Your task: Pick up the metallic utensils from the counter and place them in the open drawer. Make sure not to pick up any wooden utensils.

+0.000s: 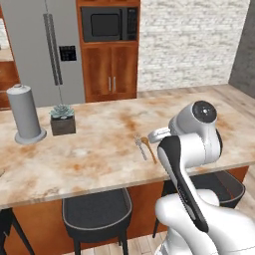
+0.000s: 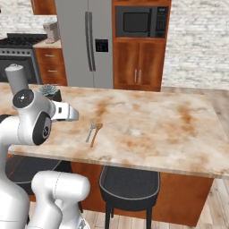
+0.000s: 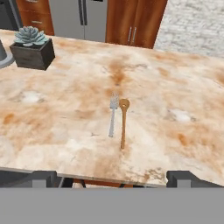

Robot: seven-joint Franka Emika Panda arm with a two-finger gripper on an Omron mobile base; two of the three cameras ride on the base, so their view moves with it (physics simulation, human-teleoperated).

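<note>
The counter is the largest thing here, a long slab of beige stone with rusty-orange marbling and a smooth, faintly glossy face, carried on a reddish wood base. Beyond it stands a tall grey refrigerator with two long vertical handles, and to its right a reddish wood cabinet holding a black microwave. A pale brick wall fills the far right. Round dark stools with padded seats sit tucked under the near edge of the counter.

On the far left of the counter stands an upright grey cylinder on a round foot, and just beside it on the right a small dark square planter holding a blue-green rosette succulent.

Near the middle of the counter, toward its near edge, lie two slim utensils side by side, almost touching and close to parallel. The silver-grey metal fork is on the left, flat on the stone, its long axis running near to far with the tines at the far end. The tan wooden spoon lies to its right, slightly longer, its oval bowl at the far end level with the tines and its handle reaching toward the near edge.

The gripper hangs above the near edge of the counter, well apart from both utensils, its two dark fingertips spread wide with nothing between them.
</note>
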